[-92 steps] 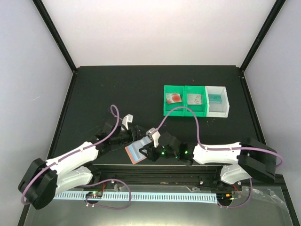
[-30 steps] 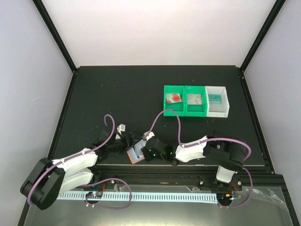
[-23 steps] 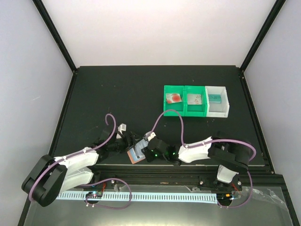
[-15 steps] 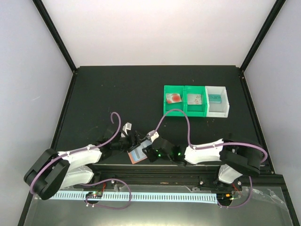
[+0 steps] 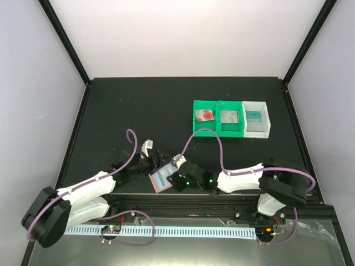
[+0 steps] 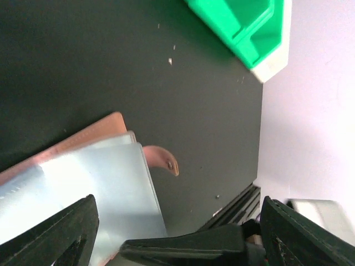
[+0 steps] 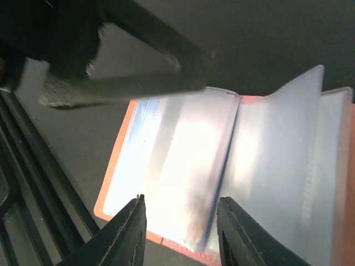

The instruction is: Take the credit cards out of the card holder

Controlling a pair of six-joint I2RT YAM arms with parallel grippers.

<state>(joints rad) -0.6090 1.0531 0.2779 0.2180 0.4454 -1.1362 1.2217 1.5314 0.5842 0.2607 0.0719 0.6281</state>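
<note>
The salmon-pink card holder (image 5: 161,180) lies open on the black table near the front edge, with its pale blue-grey pockets (image 7: 183,166) fanned upward and its snap tab (image 6: 165,158) sticking out. My right gripper (image 7: 180,199) hovers open just over the pocket leaves, fingers either side of a leaf edge, where a faint reddish smudge shows through. My left gripper (image 6: 177,202) is open wide at the holder's far-left side, nothing between its fingers. A whitish credit card with red marks (image 5: 204,115) lies in the left green bin.
Two joined green bins (image 5: 218,134) and a white bin (image 5: 265,128) stand at the back right, each with a card-like item inside. The table's front rail (image 5: 183,197) runs just in front of the holder. One right finger (image 6: 188,246) crosses low in the left wrist view.
My right gripper's jaws have spread apart over the holder. The left gripper has shifted slightly up and right beside it. The holder stays in about the same place.
</note>
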